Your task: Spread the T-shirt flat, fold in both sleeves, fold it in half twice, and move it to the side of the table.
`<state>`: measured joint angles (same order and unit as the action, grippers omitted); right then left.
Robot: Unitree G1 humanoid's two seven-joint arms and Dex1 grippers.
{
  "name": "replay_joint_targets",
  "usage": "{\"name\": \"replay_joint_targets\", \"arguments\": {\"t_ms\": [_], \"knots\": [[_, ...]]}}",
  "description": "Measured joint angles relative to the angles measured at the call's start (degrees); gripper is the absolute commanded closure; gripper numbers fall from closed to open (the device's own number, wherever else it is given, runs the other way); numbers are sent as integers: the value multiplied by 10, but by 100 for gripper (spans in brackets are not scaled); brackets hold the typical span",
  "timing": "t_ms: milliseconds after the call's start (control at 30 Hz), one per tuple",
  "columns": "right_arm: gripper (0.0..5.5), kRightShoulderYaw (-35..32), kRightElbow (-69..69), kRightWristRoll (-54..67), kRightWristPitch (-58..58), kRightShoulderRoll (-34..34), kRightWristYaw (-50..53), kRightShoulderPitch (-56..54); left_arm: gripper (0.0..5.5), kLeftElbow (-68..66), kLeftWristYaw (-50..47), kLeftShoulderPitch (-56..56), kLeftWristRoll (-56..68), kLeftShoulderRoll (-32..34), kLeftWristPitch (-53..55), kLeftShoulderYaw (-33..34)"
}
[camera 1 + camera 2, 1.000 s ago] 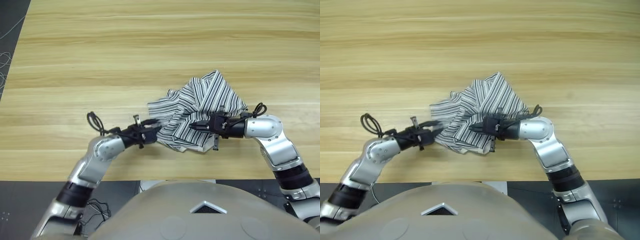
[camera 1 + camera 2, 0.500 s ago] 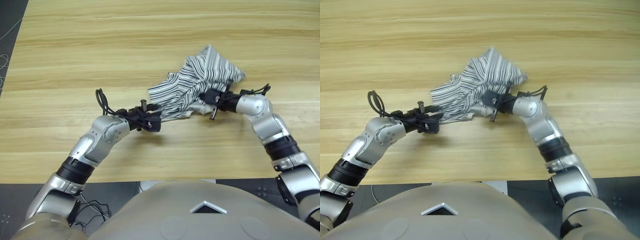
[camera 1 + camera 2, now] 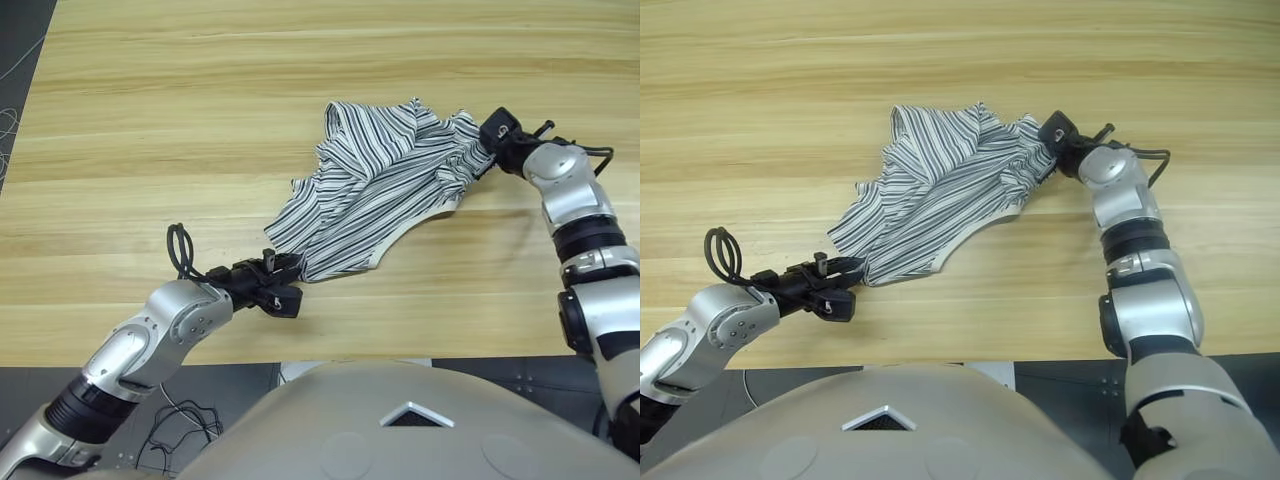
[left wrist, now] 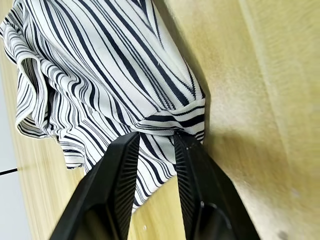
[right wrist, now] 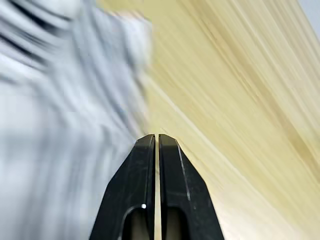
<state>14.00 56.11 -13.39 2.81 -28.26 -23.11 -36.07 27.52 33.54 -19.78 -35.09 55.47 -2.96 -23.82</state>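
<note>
On the wooden table the striped T-shirt lies bunched between my arms, my left gripper pinching its near corner, my right gripper squeezed shut by its far edge, so I should pull apart slowly.

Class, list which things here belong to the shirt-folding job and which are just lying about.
Job: T-shirt, table, left claw, right claw.
Lying about: cables on the floor beside the table.
</note>
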Motion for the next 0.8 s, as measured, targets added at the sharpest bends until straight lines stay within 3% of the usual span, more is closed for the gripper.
{"name": "replay_joint_targets", "arguments": {"t_ms": [133, 267, 400, 533, 633, 800], "knots": [[538, -25, 132, -7, -3, -59, 72, -36, 417, 15, 0, -26, 0, 24, 10, 19], [538, -40, 146, 2, -63, -63, 30, -37, 417, 32, 21, -55, 4, 55, 30, 53], [538, -49, -2, 49, -140, -37, -84, -18, 417, 33, 63, -77, 24, 82, 56, 109], [538, -52, -208, 92, -135, -35, -143, 65, 417, 33, 49, -66, 55, 43, 62, 149], [540, -58, -323, 107, -99, -36, -159, 117, 373, 40, 16, -26, 87, 11, 40, 197], [540, -62, -384, 108, -63, -38, -159, 148, 297, 43, 6, -20, 124, -17, 16, 238]]}}
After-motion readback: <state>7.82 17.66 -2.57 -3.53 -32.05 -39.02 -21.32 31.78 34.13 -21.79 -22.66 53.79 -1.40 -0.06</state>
